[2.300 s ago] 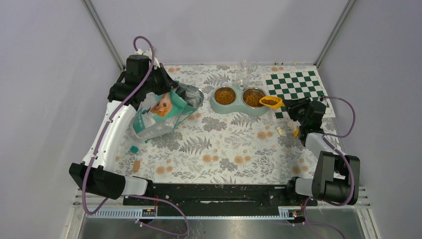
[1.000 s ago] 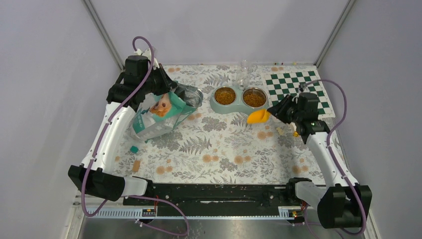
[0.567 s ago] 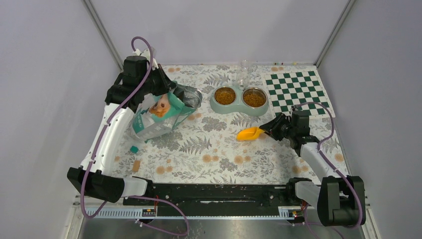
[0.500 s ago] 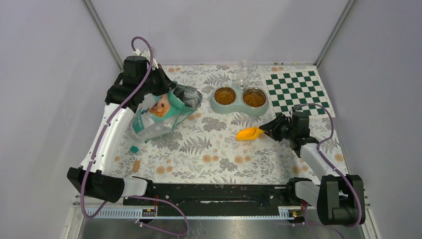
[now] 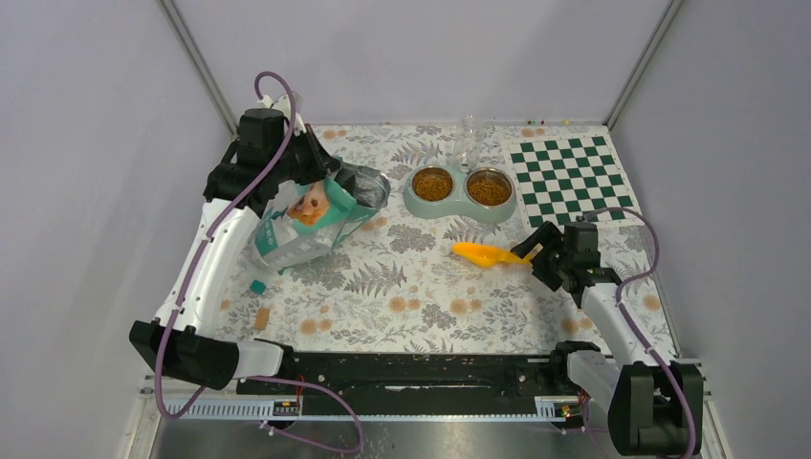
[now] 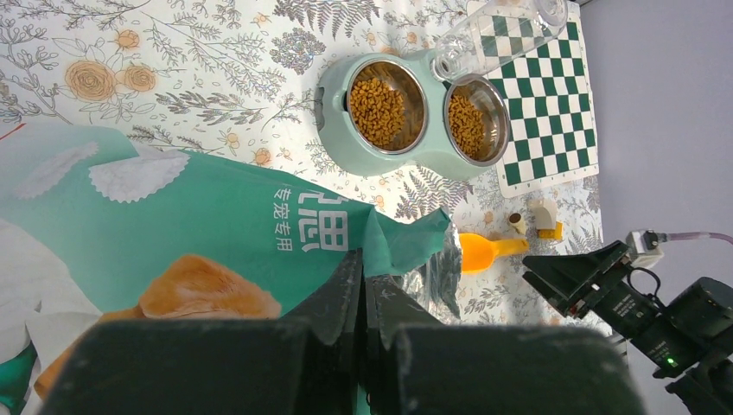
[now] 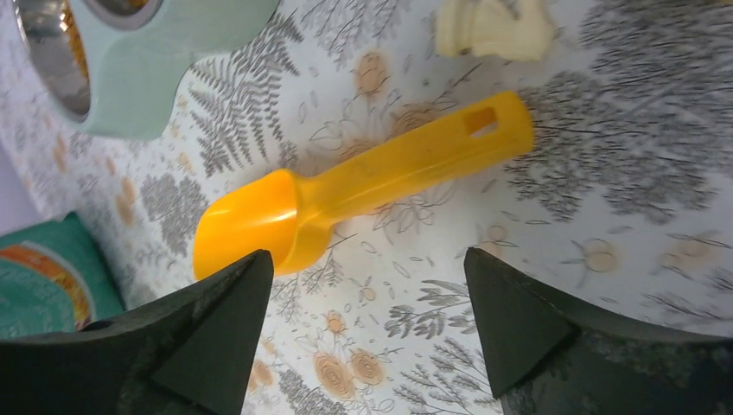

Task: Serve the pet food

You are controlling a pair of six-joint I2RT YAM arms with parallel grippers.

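Note:
The pet food is brown kibble filling both steel bowls (image 5: 432, 184) (image 5: 489, 189) of a mint-green double feeder (image 5: 459, 209) at the back; the left wrist view shows the kibble (image 6: 378, 111) too. A yellow-orange scoop (image 5: 488, 254) (image 7: 346, 194) lies on the floral mat in front of the feeder. My right gripper (image 5: 536, 255) (image 7: 365, 254) stands open at the end of the scoop's handle, having just let it go. My left gripper (image 5: 320, 164) (image 6: 363, 277) is shut on the torn rim of the teal bag (image 5: 306, 218) (image 6: 173, 225), holding it tilted.
A green checkered mat (image 5: 569, 177) lies at the back right. A clear bottle (image 5: 469, 139) stands behind the feeder. A cream scrap (image 7: 493, 26) lies near the scoop's handle. A teal cap (image 5: 257, 286) and a small cork (image 5: 262, 317) lie front left.
My right arm carried the scoop from the right bowl down to the mat, then opened and let it go. The left arm and bag have not moved.

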